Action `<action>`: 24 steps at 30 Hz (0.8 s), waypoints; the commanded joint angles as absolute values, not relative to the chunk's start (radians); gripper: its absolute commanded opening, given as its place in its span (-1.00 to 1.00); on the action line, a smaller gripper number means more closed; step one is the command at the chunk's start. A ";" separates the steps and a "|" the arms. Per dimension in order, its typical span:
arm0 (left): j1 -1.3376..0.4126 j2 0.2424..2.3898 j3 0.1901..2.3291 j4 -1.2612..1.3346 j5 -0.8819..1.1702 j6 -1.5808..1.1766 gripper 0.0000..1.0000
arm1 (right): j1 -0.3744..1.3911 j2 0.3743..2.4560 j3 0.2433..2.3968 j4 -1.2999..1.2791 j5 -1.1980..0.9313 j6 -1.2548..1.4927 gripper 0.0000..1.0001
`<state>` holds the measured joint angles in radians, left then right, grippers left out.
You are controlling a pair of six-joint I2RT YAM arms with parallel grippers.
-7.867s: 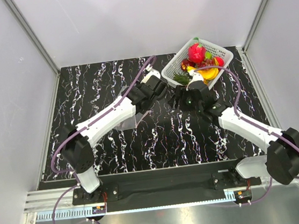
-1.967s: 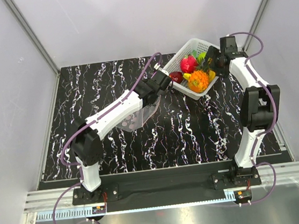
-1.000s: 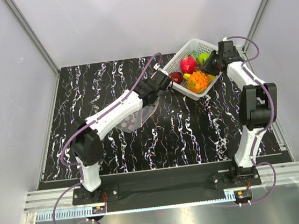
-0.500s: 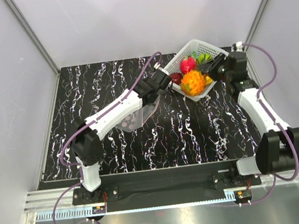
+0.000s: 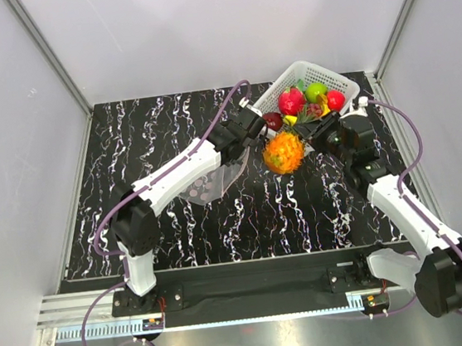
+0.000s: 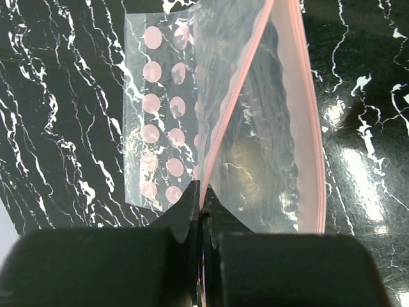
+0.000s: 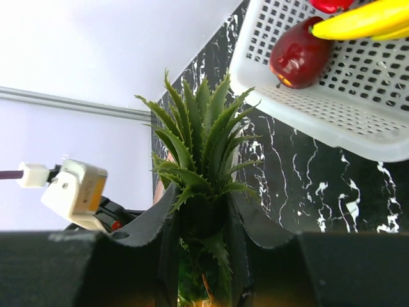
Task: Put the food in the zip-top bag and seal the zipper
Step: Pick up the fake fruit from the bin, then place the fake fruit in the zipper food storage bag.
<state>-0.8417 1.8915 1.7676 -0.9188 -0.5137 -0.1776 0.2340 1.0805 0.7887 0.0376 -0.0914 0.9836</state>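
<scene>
From above, the black marbled surface [image 5: 179, 229] runs bare from the zip-top bag [image 5: 208, 178] down to the near edge and across to the left wall [image 5: 13, 164]. The crowding is all in the far right corner. There the white lattice basket [image 5: 331, 82] sits close to the corner rails.

The left end effector [image 5: 243, 130] is pinched fully closed on the zipper [image 6: 220, 128]. It holds one lip of the mouth up, so the bag gapes open toward the basket. The right end effector [image 5: 303, 134] is partly closed around the green leafy top of the orange pineapple [image 5: 283, 152]. The fruit hangs between the bag's mouth and the basket's near-left rim, just beside the left end effector (a tight gap on that side).

The left wrist view alone shows the grip itself. The fingers [image 6: 185, 211] meet on the pink strip, the far lip curves away to the right, and the pale round spots sit on the flat left panel.

The right wrist view shows the leaves [image 7: 201, 166] clamped between its fingers. Beyond them is the basket wall [image 7: 332, 109], with a dark red apple [image 7: 300, 57] and a banana [image 7: 358, 22] inside. The orange body is barely visible there; the overhead view shows it plainly.
</scene>
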 commanded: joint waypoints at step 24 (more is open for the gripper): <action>-0.873 1.809 1.707 -0.833 -0.497 -0.181 -1.00 | 0.413 1.207 0.578 0.739 -0.626 0.785 -0.99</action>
